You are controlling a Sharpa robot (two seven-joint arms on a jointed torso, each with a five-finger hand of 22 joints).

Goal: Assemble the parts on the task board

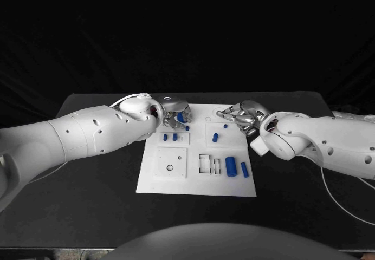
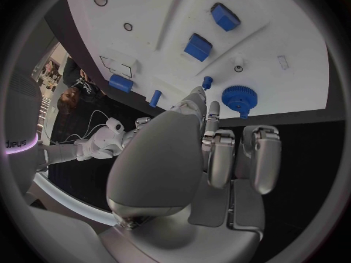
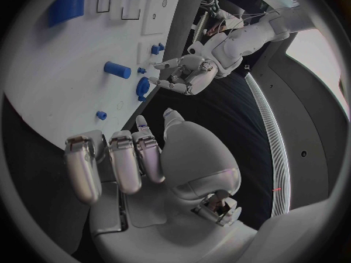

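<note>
The white task board (image 1: 160,181) lies in the middle of the black desk (image 1: 94,179), with bare desk surface on both of its sides and along its near edge. Both arms reach over the board's far edge, where room is tight: the left robot hand (image 1: 173,112) sits over the far left corner and the right robot hand (image 1: 240,115) over the far right corner, well apart from each other.

The left robot hand holds nothing; in its wrist view the fingers (image 2: 263,158) are loosely curled and apart, just beside a blue gear (image 2: 237,97) standing near the board's edge. The right robot hand also holds nothing, its fingers (image 3: 126,161) bent side by side above the desk just off the board's edge.

The parts are blue. Two small blocks (image 1: 170,137) stand in a raised oblong panel on the left, a short peg (image 1: 215,137) stands in the panel beside it, and a thick cylinder (image 1: 231,165) and a thinner cylinder (image 1: 244,169) lie side by side at the near right, next to rectangular slots (image 1: 205,162). A square panel (image 1: 170,162) with a round hole occupies the near left.
</note>
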